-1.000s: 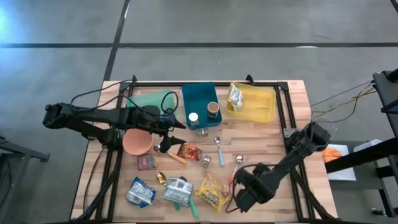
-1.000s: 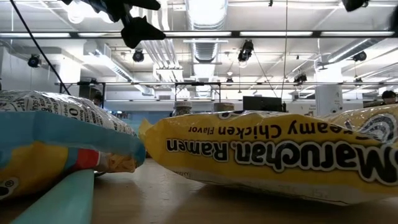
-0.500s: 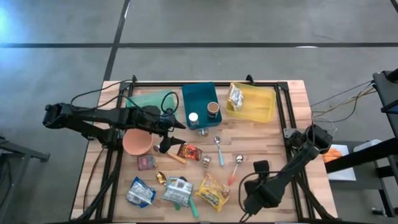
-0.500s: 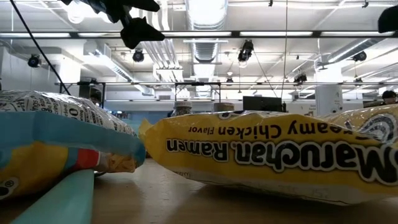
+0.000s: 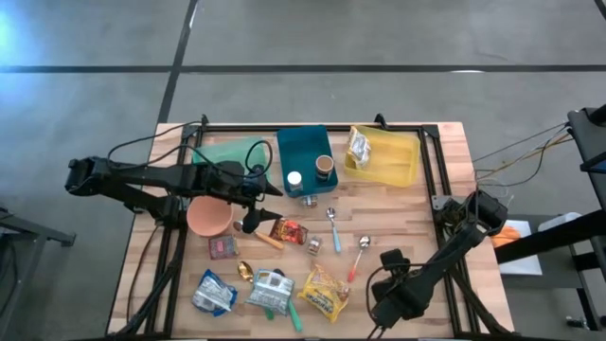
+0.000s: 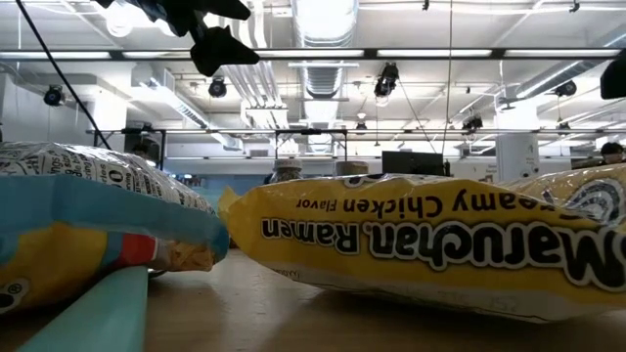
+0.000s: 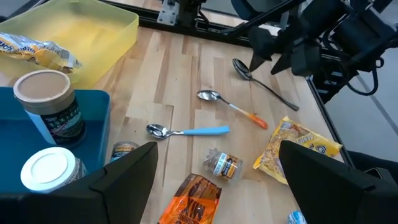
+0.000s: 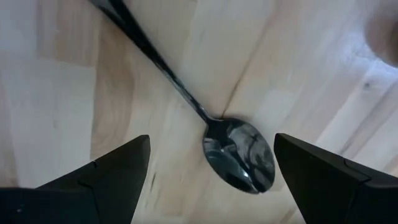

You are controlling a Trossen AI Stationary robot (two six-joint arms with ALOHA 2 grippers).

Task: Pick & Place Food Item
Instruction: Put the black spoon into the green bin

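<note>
A pink bowl [image 5: 209, 217] sits near the table's [image 5: 445, 180] left edge. Three spoons lie mid-table: blue-handled [image 5: 333, 227], orange-handled [image 5: 358, 254], and dark [image 8: 211, 132].

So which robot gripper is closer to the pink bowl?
Left. The left gripper hovers right beside the pink bowl; the right gripper is far across the table, near its front edge.

Wooden table [image 5: 445, 170]; ramen packet [image 5: 325, 291]; spoons [image 5: 333, 228]
</note>
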